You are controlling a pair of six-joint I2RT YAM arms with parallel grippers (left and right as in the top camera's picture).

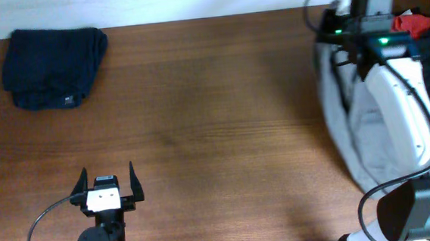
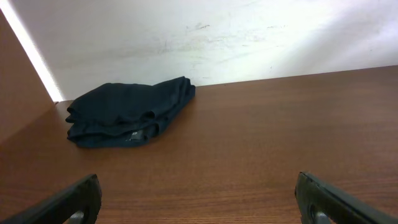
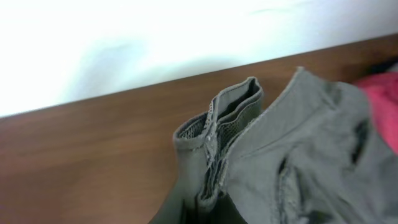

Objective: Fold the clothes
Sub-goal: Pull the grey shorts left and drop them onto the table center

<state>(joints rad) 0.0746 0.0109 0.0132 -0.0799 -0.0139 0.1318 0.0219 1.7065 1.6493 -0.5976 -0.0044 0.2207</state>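
Grey garment [image 3: 298, 155] held by right gripper [image 1: 335, 17]; left gripper [image 1: 107, 173] wide open

We find the overhead view evenly lit, a pale sheen across the middle of the table [image 1: 221, 97]; in the right wrist view the wall [image 3: 124, 43] is blown out to white and the grey garment [image 3: 298, 155] is soft with blur; in the left wrist view a glaring strip edges the wall, and the dark folded garment [image 2: 124, 112] loses its detail.

Desk [image 1: 215, 120]: brown wood-grain top, taking up most of the overhead view.
Wall [image 2: 249, 37]: white, faintly scuffed, rising at the desk's far edge.
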